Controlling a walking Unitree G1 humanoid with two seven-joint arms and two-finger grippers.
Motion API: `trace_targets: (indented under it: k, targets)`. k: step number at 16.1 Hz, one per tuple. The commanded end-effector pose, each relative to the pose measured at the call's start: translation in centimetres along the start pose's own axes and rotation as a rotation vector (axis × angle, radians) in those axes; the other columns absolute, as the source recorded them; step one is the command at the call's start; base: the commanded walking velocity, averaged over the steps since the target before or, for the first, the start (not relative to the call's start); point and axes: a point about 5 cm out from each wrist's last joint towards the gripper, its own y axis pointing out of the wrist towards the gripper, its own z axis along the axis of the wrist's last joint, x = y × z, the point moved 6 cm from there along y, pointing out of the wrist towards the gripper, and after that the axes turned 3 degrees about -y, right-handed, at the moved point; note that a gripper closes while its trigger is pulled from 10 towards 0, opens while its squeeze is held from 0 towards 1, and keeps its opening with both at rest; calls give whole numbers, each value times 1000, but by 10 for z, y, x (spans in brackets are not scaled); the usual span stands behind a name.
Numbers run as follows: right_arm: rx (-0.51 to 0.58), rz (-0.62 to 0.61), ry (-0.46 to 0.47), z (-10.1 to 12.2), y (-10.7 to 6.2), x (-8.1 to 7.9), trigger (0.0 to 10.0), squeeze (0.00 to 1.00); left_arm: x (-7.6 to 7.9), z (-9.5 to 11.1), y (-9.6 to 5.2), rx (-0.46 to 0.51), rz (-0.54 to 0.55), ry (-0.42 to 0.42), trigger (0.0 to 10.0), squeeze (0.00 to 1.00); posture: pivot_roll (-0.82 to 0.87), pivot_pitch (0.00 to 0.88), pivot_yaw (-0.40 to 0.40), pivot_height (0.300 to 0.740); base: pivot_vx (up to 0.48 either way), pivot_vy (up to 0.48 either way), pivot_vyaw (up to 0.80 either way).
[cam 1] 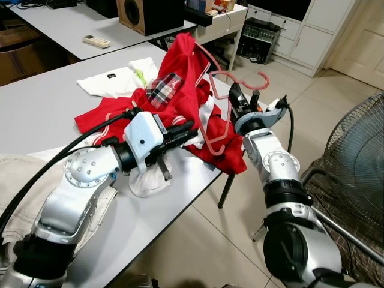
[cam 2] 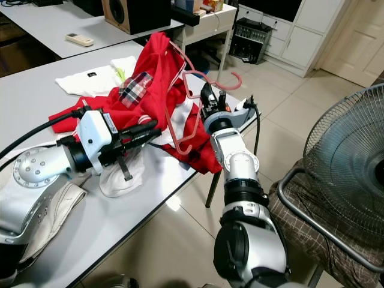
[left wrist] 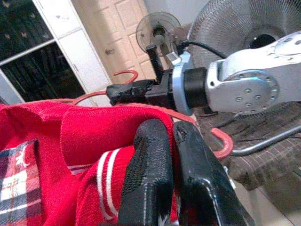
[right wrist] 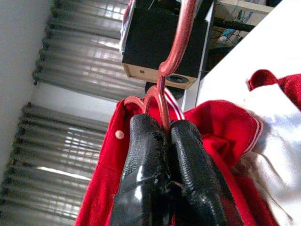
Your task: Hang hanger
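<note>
hanger (cam 1: pixel 223 114): light, stiff, snags cloth; best held near hook
right gripper (cam 1: pixel 245 101): jaws clamped on hanger
left gripper (cam 1: pixel 180 135): jaws pinching red shirt (cam 1: pixel 180 78) (soft, limp)

We see a grey table (cam 1: pixel 36 114) in front, a second table (cam 1: pixel 66 27) behind with a remote (cam 1: pixel 96 41) and a speaker (cam 1: pixel 144 13). Floor (cam 1: pixel 264 78) is pale glossy tile. White cabinets (cam 1: pixel 312 36) on the far wall, a door (cam 1: pixel 363 42) beside them. A fan (cam 1: pixel 354 162) stands right, over a plaid chair (cam 2: pixel 300 210).
</note>
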Motion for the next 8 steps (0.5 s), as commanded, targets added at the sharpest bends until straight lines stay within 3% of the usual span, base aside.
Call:
trace_targets:
  k: [1,3,4,6,7,8]
  targets:
    - [99,36,32,18,9,-19,10000,0,29,10,8,47,-134,-15,0,0,11,0,-31,740,0,0,0]
    - [129,17,96,19,16,-21,10000,0,30,2,9,-3,-118,-23,0,0,31,0,-39,740,0,0,0]
    - [117,45,130,13,21,-31,10000,0,24,-8,8,-50,-77,-12,0,0,34,0,-41,740,0,0,0]
    - [75,93,124,0,25,-45,10000,0,19,-8,7,-49,-41,-29,0,0,44,0,-50,740,0,0,0]
    - [17,124,88,-12,25,-52,10000,0,17,-7,7,-48,-25,-25,0,0,47,0,-53,740,0,0,0]
    - [-63,156,-19,-25,23,-56,10000,0,7,-8,7,-60,34,-4,0,0,50,0,-59,740,0,0,0]
